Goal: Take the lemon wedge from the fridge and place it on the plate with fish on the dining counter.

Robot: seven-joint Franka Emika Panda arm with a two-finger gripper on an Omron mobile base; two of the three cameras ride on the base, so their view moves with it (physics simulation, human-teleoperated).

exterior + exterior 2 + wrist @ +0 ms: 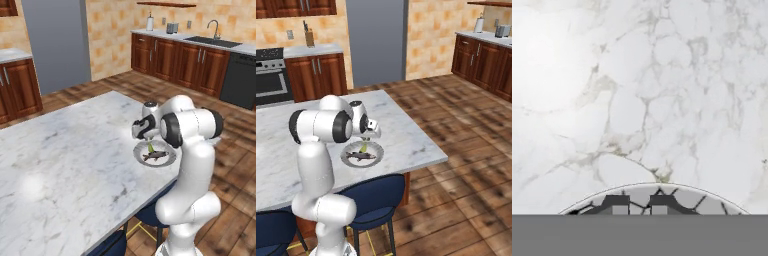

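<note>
Veined marble dining counter (75, 165) bears round plate with fish (169, 161).

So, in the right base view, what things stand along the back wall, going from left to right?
Oven → knife block → fridge → paper towel roll → toaster.

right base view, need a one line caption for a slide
Gripper poised over the plate with fish on the dining counter, lemon wedge just beneath it.
</note>
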